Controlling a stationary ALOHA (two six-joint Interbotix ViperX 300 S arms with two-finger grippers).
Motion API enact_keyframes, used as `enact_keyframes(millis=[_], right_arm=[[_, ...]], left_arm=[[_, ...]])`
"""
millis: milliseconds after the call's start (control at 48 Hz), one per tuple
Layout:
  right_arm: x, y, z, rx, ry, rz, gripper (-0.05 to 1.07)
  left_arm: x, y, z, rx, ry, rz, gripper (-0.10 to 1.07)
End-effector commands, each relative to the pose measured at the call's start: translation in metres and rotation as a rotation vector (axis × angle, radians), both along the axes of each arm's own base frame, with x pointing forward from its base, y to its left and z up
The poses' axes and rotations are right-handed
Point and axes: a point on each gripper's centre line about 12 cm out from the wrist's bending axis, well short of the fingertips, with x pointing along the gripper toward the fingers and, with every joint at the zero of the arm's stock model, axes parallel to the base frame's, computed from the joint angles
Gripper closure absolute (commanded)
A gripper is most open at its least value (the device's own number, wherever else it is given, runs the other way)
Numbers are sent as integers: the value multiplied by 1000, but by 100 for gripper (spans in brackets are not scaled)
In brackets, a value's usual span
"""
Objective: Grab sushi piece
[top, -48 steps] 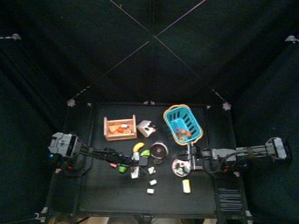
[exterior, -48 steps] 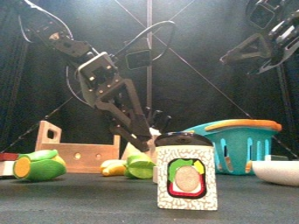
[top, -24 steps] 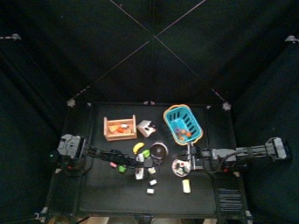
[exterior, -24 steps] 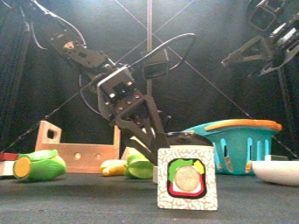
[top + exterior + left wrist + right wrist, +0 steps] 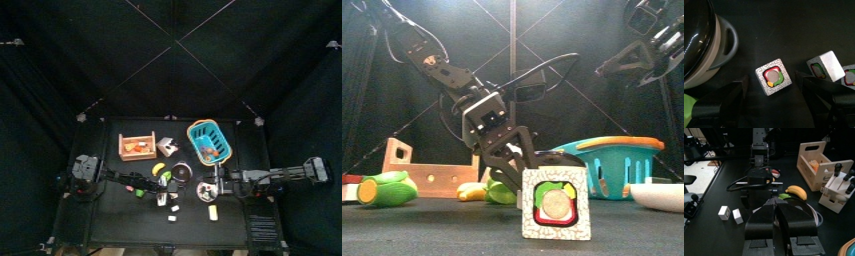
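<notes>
Left end effector (image 5: pixel 769 95) released, jaws spread wide on either side of the sushi piece (image 5: pixel 774 76), not touching it. Sushi piece lies on the counter (image 5: pixel 784 30), front-center, beside 2 more sushi blocks (image 5: pixel 825 66). Right end effector (image 5: pixel 782 218) clenched, resting at right.

Readable text: none in any view.
Sushi piece (image 5: pixel 556 204): patterned wrap, no lettering.
Wooden crate (image 5: pixel 428 171): small marking, not readable.
Teal basket (image 5: pixel 613 160): unmarked.
</notes>
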Motion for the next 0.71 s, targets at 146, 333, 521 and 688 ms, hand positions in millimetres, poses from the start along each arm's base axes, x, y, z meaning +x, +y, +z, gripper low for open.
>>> enact_keyframes(millis=[146,333,521,688], right_arm=[[1,0,4,3,-14,1,101],[1,0,2,6,-9,-2,101],[1,-1,3,-1,-11,-4,101],[1,-1,3,-1,-11,-5,101]], left_arm=[[7,1,11,2,-31,-2,14],[2,3,17,13,3,-14,25],[-9,0,35,30,13,-43,28],[-24,2,50,28,-36,-41,28]])
